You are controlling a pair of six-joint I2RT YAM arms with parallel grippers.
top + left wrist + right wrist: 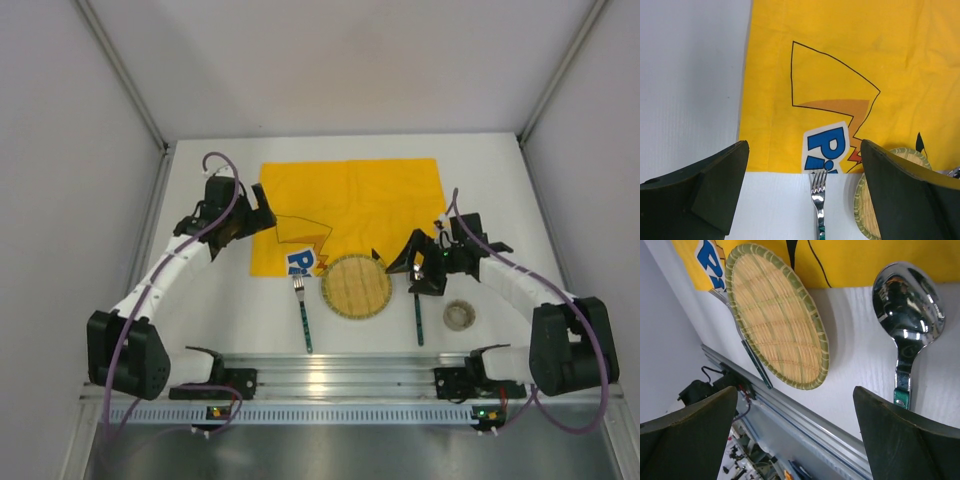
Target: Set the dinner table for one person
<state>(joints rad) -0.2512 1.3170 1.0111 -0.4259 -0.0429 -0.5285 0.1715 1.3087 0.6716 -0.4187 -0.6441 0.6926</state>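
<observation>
**Setting laid out; both arms empty-handed**

Counter (pixel 220 320): white, rigid, fixed, underlying everything. Fork (pixel 303 318) lies left of the woven plate (pixel 356 286), spoon (pixel 419 322) right. The steel looks thin, slick and flat-lying, likely best pinched across the handle. Plate rim overlaps the yellow cloth (pixel 350 195). Small round coaster (pixel 460 315) crowds the spoon. The left fingers (pixel 705 190) and right fingers (pixel 905 440) are spread wide, holding nothing.

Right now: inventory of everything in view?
table: 1, white, under everything
rail: 1, aluminium, table's near edge
cloth: 1, yellow, cartoon print, far middle
woven plate: 1, tan, green rim, overlapping cloth's near edge
fork: 1, silver, green handle, left of plate
spoon: 1, silver, green handle, right of plate
small round object: 1, beige, right of spoon
left arm: 1, black-white, jaws open, over cloth's left edge
right arm: 1, black-white, jaws open, above spoon
</observation>
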